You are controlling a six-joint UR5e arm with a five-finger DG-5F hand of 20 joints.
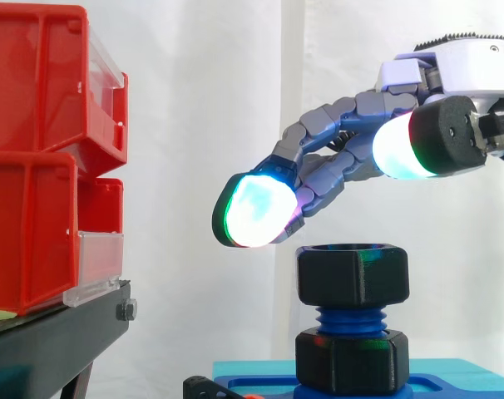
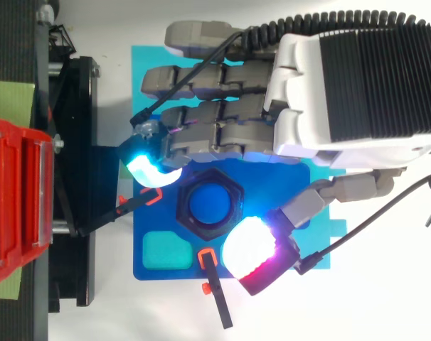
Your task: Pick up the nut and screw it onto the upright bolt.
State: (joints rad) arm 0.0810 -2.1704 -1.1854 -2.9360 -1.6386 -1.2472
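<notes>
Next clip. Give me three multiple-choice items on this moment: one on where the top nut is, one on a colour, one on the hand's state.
1. Where is the top nut?
A. in a red bin
B. on the upper end of the bolt
C. lying flat on the blue plate

2. What colour is the bolt?
A. blue
B. silver
C. red

3. How is the hand?
A. clamped round the top nut
B. open above the top nut, not touching it
C. resting on the bins

Answers:
1. B: it sits on the thread, above a second nut.
2. A: blue thread shows between the two nuts.
3. B: the side view shows a gap between the fingertips and the top nut.
</notes>
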